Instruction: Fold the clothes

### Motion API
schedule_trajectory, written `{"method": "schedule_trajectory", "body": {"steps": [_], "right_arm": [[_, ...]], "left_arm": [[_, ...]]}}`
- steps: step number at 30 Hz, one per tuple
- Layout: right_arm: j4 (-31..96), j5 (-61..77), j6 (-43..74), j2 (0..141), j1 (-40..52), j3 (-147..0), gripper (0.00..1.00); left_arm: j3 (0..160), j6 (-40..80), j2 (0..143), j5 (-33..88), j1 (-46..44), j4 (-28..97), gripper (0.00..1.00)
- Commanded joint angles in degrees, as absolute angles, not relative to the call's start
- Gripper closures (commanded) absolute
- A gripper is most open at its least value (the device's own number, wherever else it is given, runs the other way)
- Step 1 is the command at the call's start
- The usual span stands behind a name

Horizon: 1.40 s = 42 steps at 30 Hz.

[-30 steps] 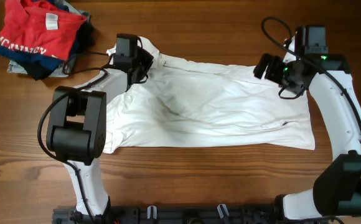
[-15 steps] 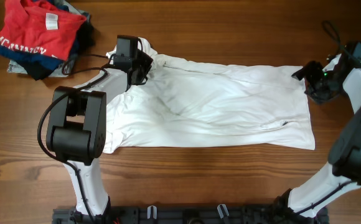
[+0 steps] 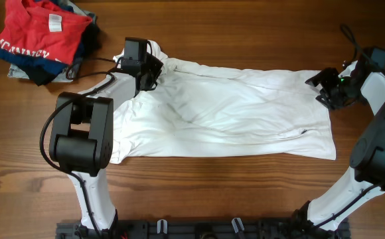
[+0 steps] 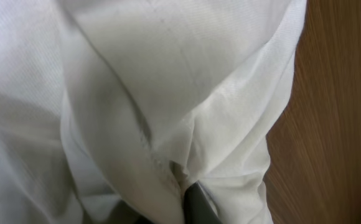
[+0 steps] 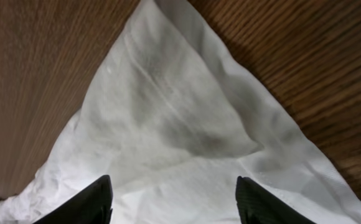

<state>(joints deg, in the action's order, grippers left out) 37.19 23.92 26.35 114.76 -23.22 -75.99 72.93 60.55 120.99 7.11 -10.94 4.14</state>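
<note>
Wrinkled white shirt (image 3: 226, 109), flat across the wooden table (image 3: 232, 33), is being pinched tight at its far left edge by the left gripper (image 3: 153, 74). Its far right corner is being straddled by the right gripper (image 5: 177, 202), fingers parted, nothing clamped.

The shirt (image 3: 232, 109) is thin white cloth, matt and wrinkled, with a fine weave showing close up. The worktop (image 3: 245, 33) is brown wood, straight-grained, with a faint sheen. The red T-shirt (image 3: 40, 33) is soft matt cloth. The left arm (image 3: 93, 192) and right arm (image 3: 384, 85) have smooth white plastic-looking shells and matt black joints.
</note>
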Motion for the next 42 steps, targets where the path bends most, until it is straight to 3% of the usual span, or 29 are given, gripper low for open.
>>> {"method": "schedule_trajectory", "body": {"steps": [1,4,19,28,29,31,35,42], "right_arm": [[37.0,22.0,27.2,116.0,-22.8,-75.3,0.40],[38.5,21.8,27.5,116.0,-22.8,-75.3,0.44],[35.5,16.9,31.6,116.9,-20.3,-75.2,0.46],[35.0,13.6,32.1,118.0,-19.8,-75.2,0.57],[35.0,13.6,32.1,118.4,-19.8,-75.2,0.60],[34.7,13.5,32.1,119.0,-19.8,-75.2,0.82],[34.8,13.9,34.4,119.0,-20.0,-75.3,0.96],[34.9,17.3,34.6,115.6,-22.3,-75.5,0.96]], "left_arm": [[72.8,60.2,122.0,5.9,-11.1,5.4,0.95],[72.8,60.2,122.0,5.9,-11.1,5.5,0.95],[72.8,60.2,122.0,5.8,-11.1,5.4,0.93],[72.8,60.2,122.0,5.8,-11.1,5.4,0.92],[72.8,60.2,122.0,5.8,-11.1,5.4,0.92],[72.8,60.2,122.0,5.9,-11.1,5.5,0.93],[72.8,60.2,121.9,6.0,-11.1,5.3,0.96],[72.8,54.5,113.2,8.1,-11.0,4.6,0.96]]}}
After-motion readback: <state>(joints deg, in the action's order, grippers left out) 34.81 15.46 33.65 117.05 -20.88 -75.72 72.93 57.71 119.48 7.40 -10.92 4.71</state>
